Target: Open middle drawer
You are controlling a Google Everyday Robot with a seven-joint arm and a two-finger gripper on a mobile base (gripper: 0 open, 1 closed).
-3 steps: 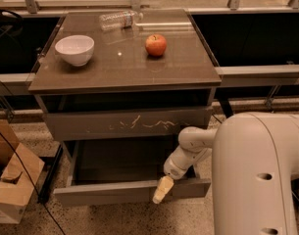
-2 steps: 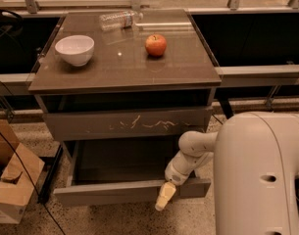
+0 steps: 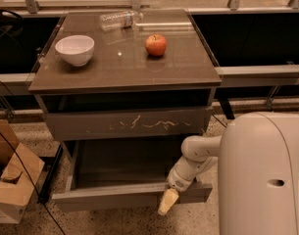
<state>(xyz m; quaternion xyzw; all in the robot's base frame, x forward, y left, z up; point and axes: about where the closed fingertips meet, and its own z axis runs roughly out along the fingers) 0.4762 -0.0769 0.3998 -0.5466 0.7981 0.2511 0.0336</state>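
Observation:
The middle drawer (image 3: 114, 196) is the wide grey-brown one with a plain, handle-less front. It stands pulled out low on the cabinet, and its dark inside (image 3: 122, 163) shows. Above it sits the taller front with white scratch marks (image 3: 134, 124), which is closed. My gripper (image 3: 167, 201) is at the end of the white arm (image 3: 195, 160). Its pale yellowish tip is at the top edge of the drawer front, right of the middle.
On the cabinet top (image 3: 188, 62) are a white bowl (image 3: 74, 49), a red apple (image 3: 156, 44) and a clear plastic bottle lying on its side (image 3: 118, 19). A cardboard box (image 3: 12, 185) stands on the floor at the left. My white body (image 3: 266, 175) fills the lower right.
My gripper has moved toward the camera with the drawer front. The middle drawer has slid out a little further.

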